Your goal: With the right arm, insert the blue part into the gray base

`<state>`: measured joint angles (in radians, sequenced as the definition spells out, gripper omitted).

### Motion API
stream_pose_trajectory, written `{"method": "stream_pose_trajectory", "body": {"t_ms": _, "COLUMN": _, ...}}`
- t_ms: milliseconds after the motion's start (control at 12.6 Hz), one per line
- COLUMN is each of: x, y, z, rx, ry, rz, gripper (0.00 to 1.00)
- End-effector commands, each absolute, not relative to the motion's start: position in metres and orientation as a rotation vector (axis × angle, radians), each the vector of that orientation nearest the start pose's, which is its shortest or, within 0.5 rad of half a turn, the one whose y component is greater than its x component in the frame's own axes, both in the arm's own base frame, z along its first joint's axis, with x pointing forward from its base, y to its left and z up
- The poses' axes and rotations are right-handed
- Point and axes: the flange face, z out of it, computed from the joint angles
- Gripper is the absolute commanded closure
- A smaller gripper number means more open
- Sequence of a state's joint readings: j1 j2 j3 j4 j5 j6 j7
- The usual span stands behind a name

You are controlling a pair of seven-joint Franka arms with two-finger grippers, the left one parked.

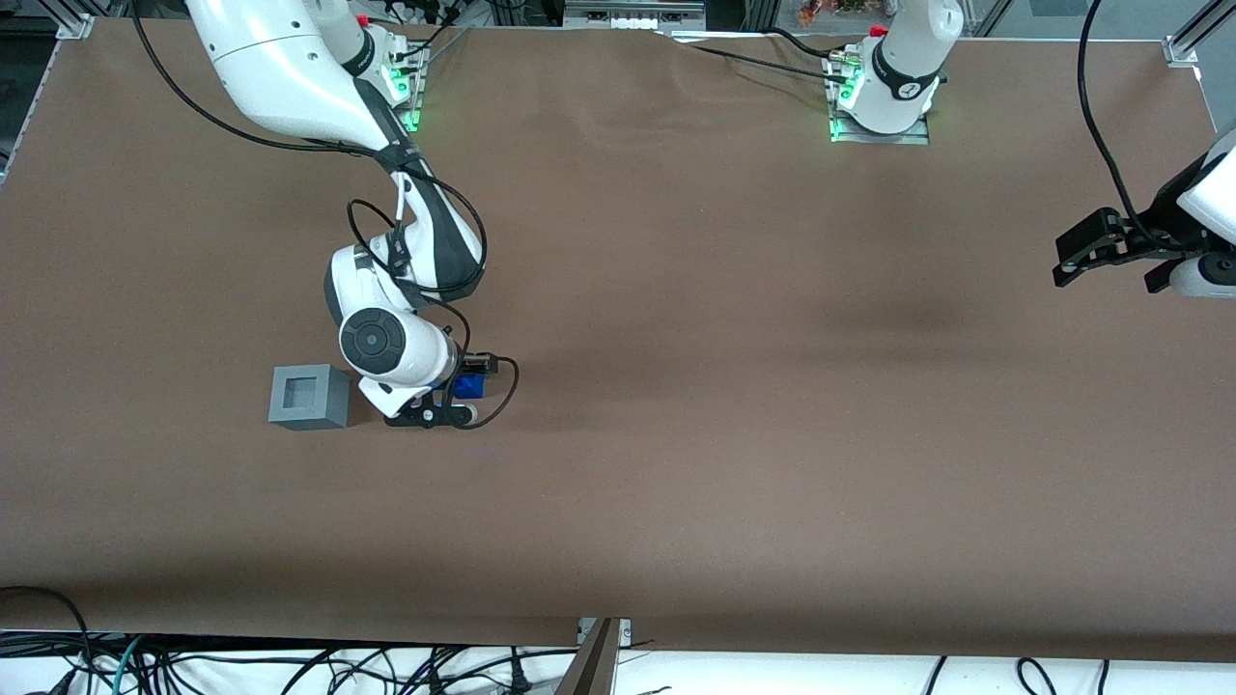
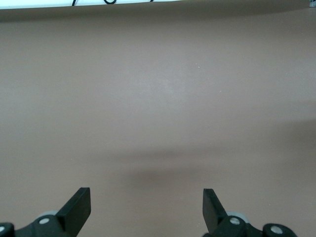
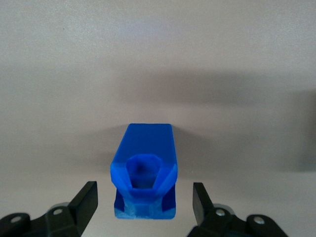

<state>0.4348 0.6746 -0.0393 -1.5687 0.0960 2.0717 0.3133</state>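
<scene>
Two black fingers (image 3: 84, 205) of the right arm's gripper (image 3: 144, 205) spread open, one on each side of the small bright-blue plastic part (image 3: 144, 168), with a gap to it on both sides, not touching. Blue part resting on the brown surface (image 1: 734, 386), under the gripper, beside the light-gray plastic cube base (image 1: 309, 397) toward the parked arm's end, apart from it. Seen from the wrist camera: long axis of the blue part running away from the camera, between the fingers; a raised collar with a dark hollow in it facing up. Lower edge of the part fully in view; fingertips only partly in view.

From the front: only a small blue patch (image 1: 469, 386) showing, most of the part hidden under the white jointed right arm (image 1: 386, 347) and its gripper (image 1: 433, 415), so its direction not readable there. Gray base upright, square recess in the top face open upward, nothing in it.
</scene>
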Motion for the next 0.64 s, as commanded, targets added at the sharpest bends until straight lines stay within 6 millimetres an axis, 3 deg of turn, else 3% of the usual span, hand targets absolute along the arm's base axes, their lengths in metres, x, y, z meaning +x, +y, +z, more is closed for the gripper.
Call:
{"method": "stream_pose_trajectory", "body": {"t_ms": 0, "x": 0.626, "y": 0.269, "z": 0.234, "rx": -3.134, "ry": -0.067, "rz": 0.267, "gripper": 0.40}}
{"method": "stream_pose_trajectory", "body": {"t_ms": 159, "x": 0.625, "y": 0.269, "z": 0.233, "rx": -3.132, "ry": -0.098, "rz": 0.272, "gripper": 0.79}}
{"method": "stream_pose_trajectory", "body": {"t_ms": 239, "x": 0.625, "y": 0.269, "z": 0.233, "rx": -3.132, "ry": -0.101, "rz": 0.272, "gripper": 0.90}}
{"method": "stream_pose_trajectory", "body": {"t_ms": 477, "x": 0.630, "y": 0.264, "z": 0.247, "rx": -3.133, "ry": -0.096, "rz": 0.251, "gripper": 0.95}}
{"method": "stream_pose_trajectory", "body": {"t_ms": 557, "x": 0.632, "y": 0.262, "z": 0.266, "rx": -3.127, "ry": -0.116, "rz": 0.219, "gripper": 0.95}}
